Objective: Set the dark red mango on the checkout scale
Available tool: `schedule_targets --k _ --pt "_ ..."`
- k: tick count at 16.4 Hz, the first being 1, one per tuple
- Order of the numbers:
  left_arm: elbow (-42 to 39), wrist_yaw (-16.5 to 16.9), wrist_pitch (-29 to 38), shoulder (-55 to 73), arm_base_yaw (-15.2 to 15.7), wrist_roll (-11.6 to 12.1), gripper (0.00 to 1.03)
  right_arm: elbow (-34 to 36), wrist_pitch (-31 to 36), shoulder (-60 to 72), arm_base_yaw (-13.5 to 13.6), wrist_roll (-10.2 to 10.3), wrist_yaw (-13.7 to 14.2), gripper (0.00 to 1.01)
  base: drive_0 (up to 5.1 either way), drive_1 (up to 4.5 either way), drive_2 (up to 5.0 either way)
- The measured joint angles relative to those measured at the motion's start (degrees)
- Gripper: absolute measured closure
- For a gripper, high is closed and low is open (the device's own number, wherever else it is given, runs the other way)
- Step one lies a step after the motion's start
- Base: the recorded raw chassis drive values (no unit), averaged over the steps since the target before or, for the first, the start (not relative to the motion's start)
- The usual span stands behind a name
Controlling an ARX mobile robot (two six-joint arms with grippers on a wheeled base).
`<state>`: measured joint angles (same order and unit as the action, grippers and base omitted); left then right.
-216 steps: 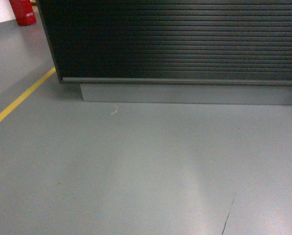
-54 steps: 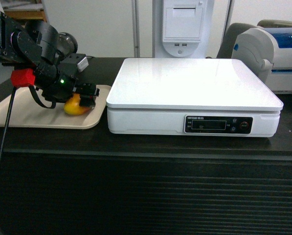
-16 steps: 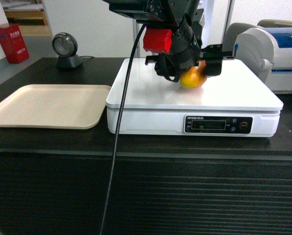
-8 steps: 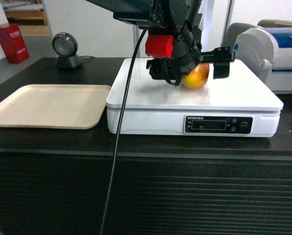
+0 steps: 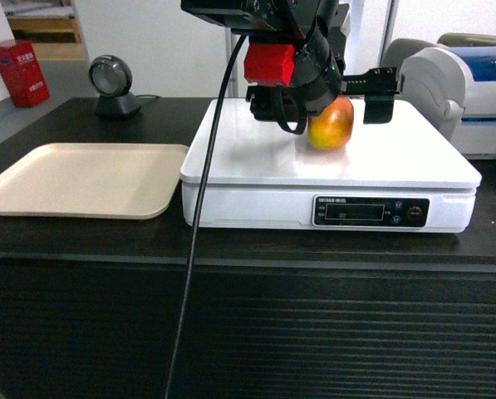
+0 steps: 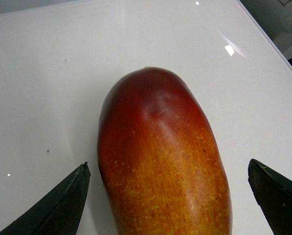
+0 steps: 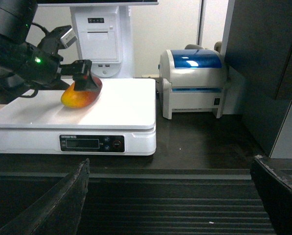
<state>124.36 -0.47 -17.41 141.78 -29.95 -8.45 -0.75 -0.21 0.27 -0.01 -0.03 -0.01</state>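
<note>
— Head view gives us one glossy oval dark red mango (image 5: 331, 125), red shading to orange-yellow, lying on the smooth flat top of the one large white rectangular scale (image 5: 256, 158). How do we read the left gripper (image 5: 347, 93)?

— We see its black fingers spread wide, one either side of the fruit and apart from it, holding nothing. In the left wrist view the mango skin looks finely speckled, and two dark fingertips (image 6: 57, 205) flank it.

— And the right gripper (image 7: 170, 200)?

— Its two black fingers stand far apart and empty, out in front of the scale, before the ribbed black front of the checkout counter (image 5: 248, 332).

— Beside the scale we count one flat beige tray (image 5: 81, 179) with rounded corners on its left, and one grey-white printer with a blue stripe (image 5: 464, 83) on its right.
</note>
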Motion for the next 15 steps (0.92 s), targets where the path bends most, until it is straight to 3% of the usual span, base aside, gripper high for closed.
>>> schedule_targets --k 5,9,12,15 --pt "-11.7 -2.5 9.6 -10.0 -0.1 7.9 0.05 0.0 0.0 0.0 0.0 0.0 0.0 0.03 0.0 0.0 0.0" --pt "-30.4 -2.9 22.2 -24.9 -0.2 16.6 0.05 0.0 0.0 0.0 0.0 0.0 0.0 0.03 0.0 0.0 0.0" --pt "-44.4 3.8 29.8 -34.8 3.1 20.1 0.05 0.0 0.0 0.0 0.0 0.0 0.0 0.03 0.0 0.0 0.0" --pt "-57.6 7.9 36.5 -44.5 9.8 22.1 0.05 0.0 0.0 0.0 0.0 0.0 0.0 0.03 0.0 0.0 0.0"
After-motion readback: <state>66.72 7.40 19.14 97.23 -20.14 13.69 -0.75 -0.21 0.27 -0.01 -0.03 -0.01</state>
